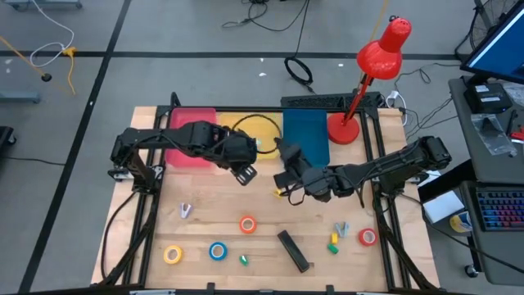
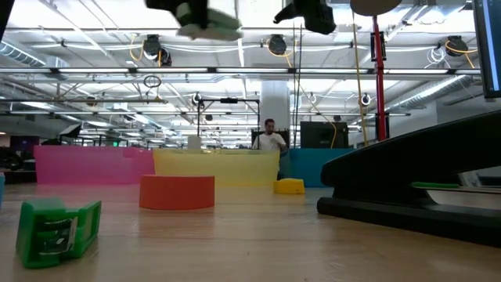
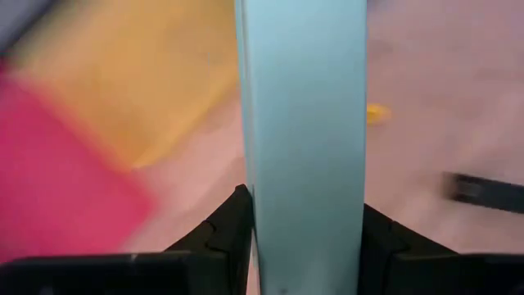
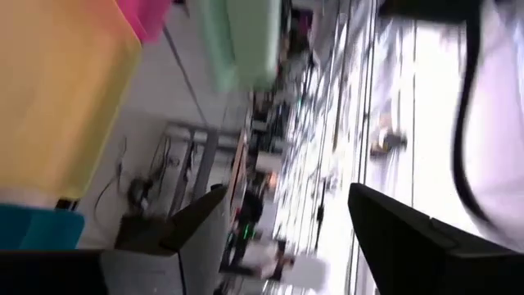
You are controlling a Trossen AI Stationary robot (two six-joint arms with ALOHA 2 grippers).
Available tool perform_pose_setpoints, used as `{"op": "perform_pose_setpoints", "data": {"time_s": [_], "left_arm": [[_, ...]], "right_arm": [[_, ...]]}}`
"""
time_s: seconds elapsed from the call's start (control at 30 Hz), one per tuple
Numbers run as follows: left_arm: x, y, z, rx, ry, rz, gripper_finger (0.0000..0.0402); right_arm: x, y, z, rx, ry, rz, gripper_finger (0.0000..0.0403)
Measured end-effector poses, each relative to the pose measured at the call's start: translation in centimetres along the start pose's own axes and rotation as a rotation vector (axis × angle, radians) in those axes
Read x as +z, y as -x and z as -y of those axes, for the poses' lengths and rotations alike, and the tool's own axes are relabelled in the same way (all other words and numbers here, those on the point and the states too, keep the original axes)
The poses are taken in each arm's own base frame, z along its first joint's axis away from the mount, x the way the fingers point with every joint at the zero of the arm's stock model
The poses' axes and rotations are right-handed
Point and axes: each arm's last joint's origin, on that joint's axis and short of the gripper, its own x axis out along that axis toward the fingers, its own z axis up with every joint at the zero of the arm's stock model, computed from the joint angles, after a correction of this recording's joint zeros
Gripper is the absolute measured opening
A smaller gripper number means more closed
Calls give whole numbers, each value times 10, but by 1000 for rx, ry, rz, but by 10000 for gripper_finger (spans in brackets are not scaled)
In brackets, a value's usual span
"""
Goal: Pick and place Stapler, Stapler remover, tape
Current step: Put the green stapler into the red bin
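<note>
Left end effector holding a pale green stapler above the bench; right end effector hanging open beside it.

The left end effector (image 1: pixel 246 173) is gripping the pale green stapler (image 3: pixel 303 147) between its fingers (image 3: pixel 225 233), raised over the bench (image 1: pixel 213 225) near the yellow bin (image 1: pixel 255 131), with the pink bin (image 1: pixel 190 135) and blue bin (image 1: pixel 305 135) to either side. The right end effector (image 1: pixel 288 174) is hovering just beside it, fingers (image 4: pixel 196 229) spread with nothing between them. Along the bench's near edge, the yellow tape (image 1: pixel 173 255), blue tape (image 1: pixel 217 251), orange-red tape (image 1: pixel 247 224) and red tape (image 1: pixel 368 238) are lying well apart. A black stapler (image 1: pixel 293 250) is resting between the orange-red and red rolls, and a green stapler remover (image 1: pixel 243 260) is sitting near the blue roll.
</note>
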Motion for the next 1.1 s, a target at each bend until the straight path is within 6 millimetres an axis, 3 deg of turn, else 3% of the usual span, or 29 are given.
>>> {"op": "perform_pose_setpoints", "data": {"time_s": [0.1,0.4,0.63,0.8,1.1], "left_arm": [[1,-5,-11,122,69,26,132],[1,-20,-60,202,204,-10,132],[-12,-16,-111,257,353,-16,132],[-28,-24,-146,240,483,-8,132],[-50,-73,-208,89,634,13,132]], "right_arm": [[-4,-2,0,-6,-43,-93,241],[-7,-1,0,-8,-108,-128,238],[-9,-5,0,-6,-106,-138,238],[-14,-14,0,-10,-172,-166,238],[-20,-24,0,-29,-369,-200,238]]}}
